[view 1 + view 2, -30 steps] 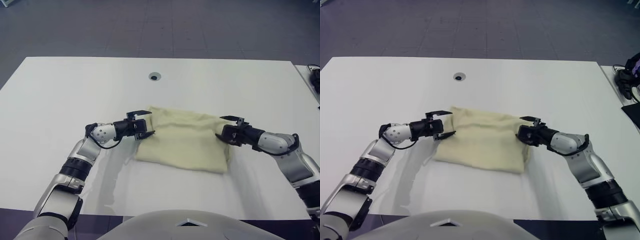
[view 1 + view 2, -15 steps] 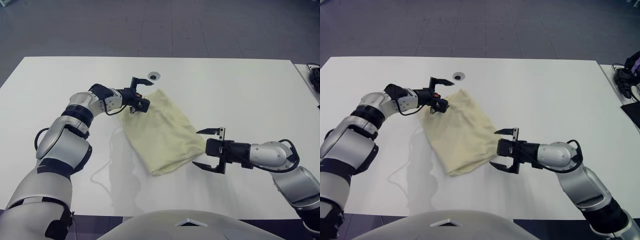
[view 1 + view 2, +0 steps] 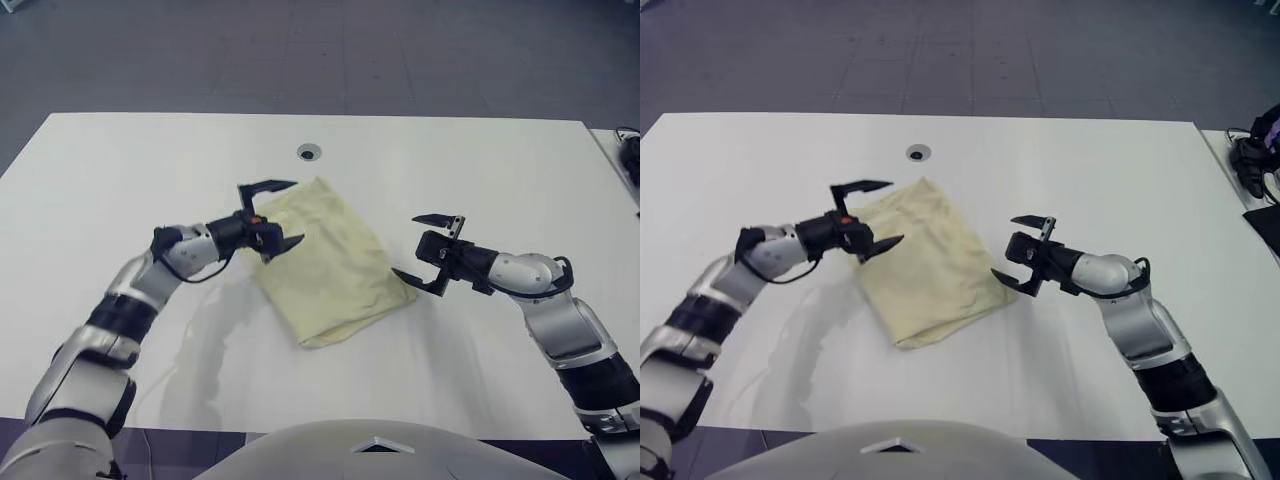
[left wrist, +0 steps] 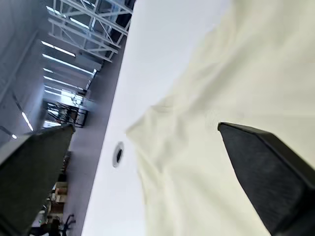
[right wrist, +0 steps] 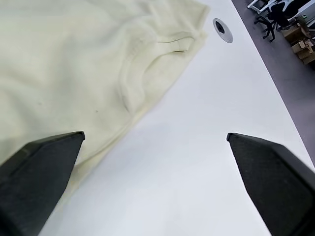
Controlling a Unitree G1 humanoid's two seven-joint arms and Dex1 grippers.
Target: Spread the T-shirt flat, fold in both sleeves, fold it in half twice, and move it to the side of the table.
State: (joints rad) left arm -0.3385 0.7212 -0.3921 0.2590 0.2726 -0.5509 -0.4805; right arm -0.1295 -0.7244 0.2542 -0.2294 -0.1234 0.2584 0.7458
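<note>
T-shirt (image 3: 325, 260): folded, askew on counter (image 3: 480, 170)
Left gripper (image 3: 298, 211): fingers spread, empty, at shirt's left edge
Right gripper (image 3: 404, 245): fingers spread, empty, beside right edge

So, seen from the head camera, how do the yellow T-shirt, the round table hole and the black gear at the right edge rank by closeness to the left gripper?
From the left gripper:
1. T-shirt, right beside it, mid-table.
2. Round hole, farther back on the table.
3. Black gear, far off at the right edge.
</note>
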